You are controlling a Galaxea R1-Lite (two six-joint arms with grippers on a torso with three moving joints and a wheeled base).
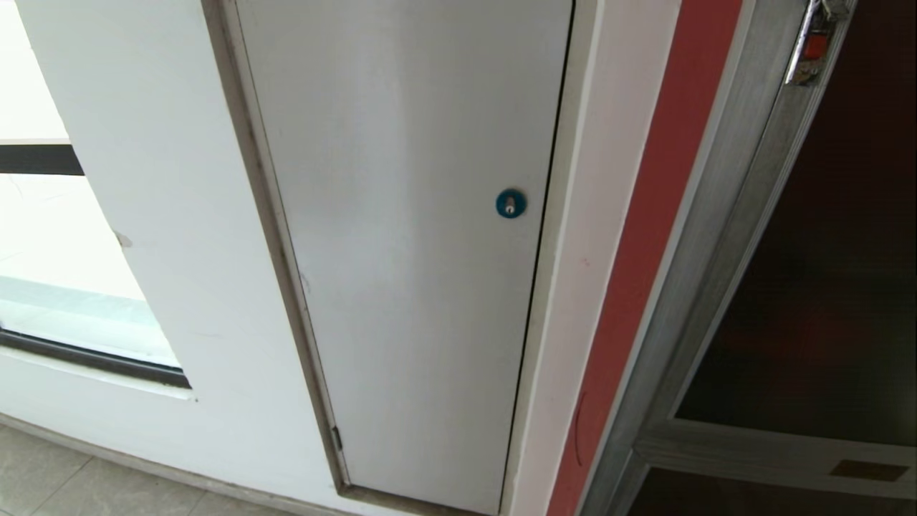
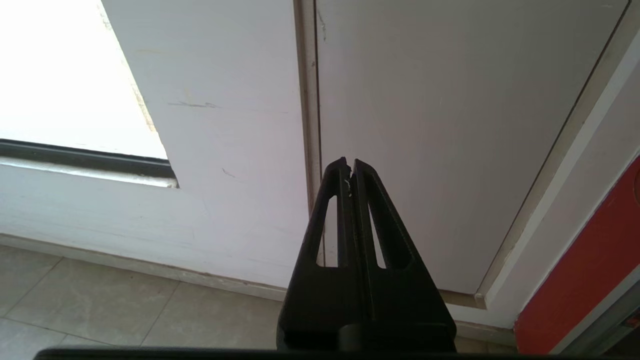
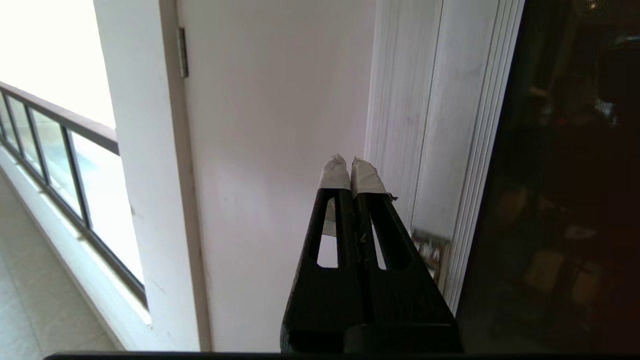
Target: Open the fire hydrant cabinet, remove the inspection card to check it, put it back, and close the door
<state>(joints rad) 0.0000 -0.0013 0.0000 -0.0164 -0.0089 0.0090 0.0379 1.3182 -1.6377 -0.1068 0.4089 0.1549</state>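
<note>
A: Black right gripper (image 3: 350,162), tips wrapped in pale tape; jaws pressed together, nothing between them. Aimed at a plain grey-white door (image 3: 280,125), apart from it, not touching.

B: Left gripper (image 2: 349,162)?

A: Black, bare-tipped; jaws likewise together and empty. Held well above the tiled floor (image 2: 100,300), facing the lower part of that same grey-white door. Neither arm visible from the head camera.

B: Task items, location?

A: Fire hydrant cabinet (image 1: 716,272): brushed silver frame, at the right edge of the head view, just right of a red wall strip (image 1: 645,251). Door (image 1: 824,287): dark reddish-brown glass panel in that frame, appears shut; small red latch (image 1: 813,46) at its upper left corner. Inspection card: not in view.

B: Remaining fixtures?

A: Round blue lock (image 1: 510,203) near the right edge of the grey-white door. Hinge (image 3: 183,52) on its left side. White wall (image 1: 179,215) further left. Window (image 1: 43,287) with dark frame at far left. Shorter dark panel below the cabinet door, with a small label (image 1: 868,470).
</note>
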